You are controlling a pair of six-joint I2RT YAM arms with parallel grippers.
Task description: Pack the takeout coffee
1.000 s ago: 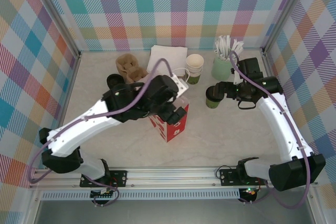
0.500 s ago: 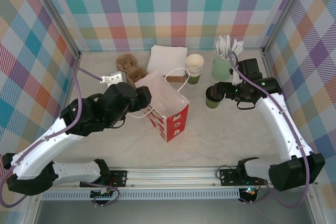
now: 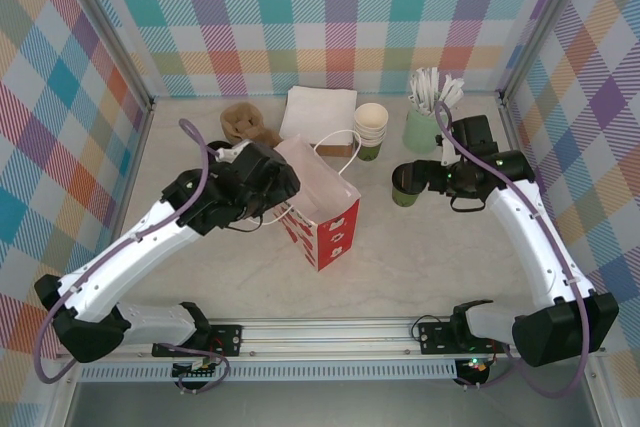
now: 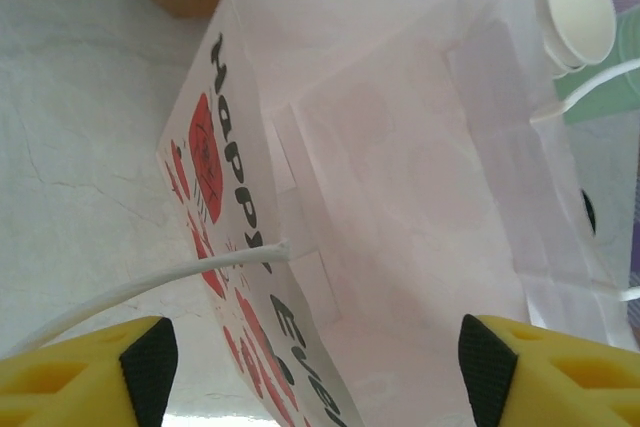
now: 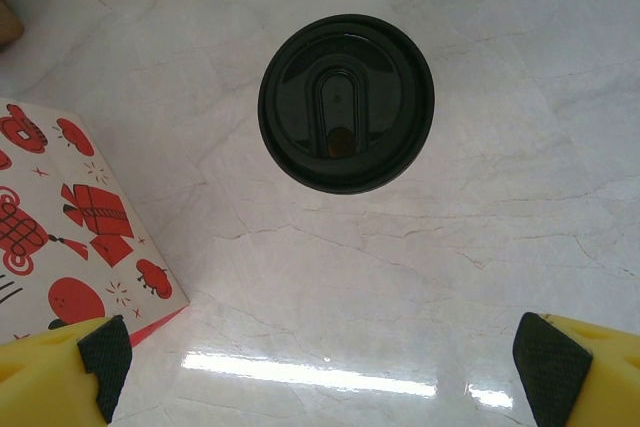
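A pale marble table (image 3: 450, 267) sits inside plaid-patterned walls.

From above, the right pincer (image 3: 404, 177) hangs over the takeout coffee (image 3: 405, 190), one dark green cup capped with a black lid. Just beyond that pincer stand one pale-green holder (image 3: 422, 130) of white sticks and one stack of cups (image 3: 370, 129). To the pincer's left stands one red-and-white paper bag (image 3: 322, 209), its mouth open. Behind the bag lie one white napkin pile (image 3: 320, 107) and one brown cardboard carrier (image 3: 245, 124).

From the left wrist, the left pincer (image 4: 320, 362) has its jaws apart. The bag's printed wall and open mouth lie between and ahead of the two fingertips, and I cannot tell whether either one touches the paper. One white cord handle (image 4: 150, 282) of the bag runs toward one fingertip.

From the right wrist, the right pincer stands wide. The coffee's lid lies straight ahead of the gap, touching neither fingertip. A corner of the bag sits beside one fingertip.
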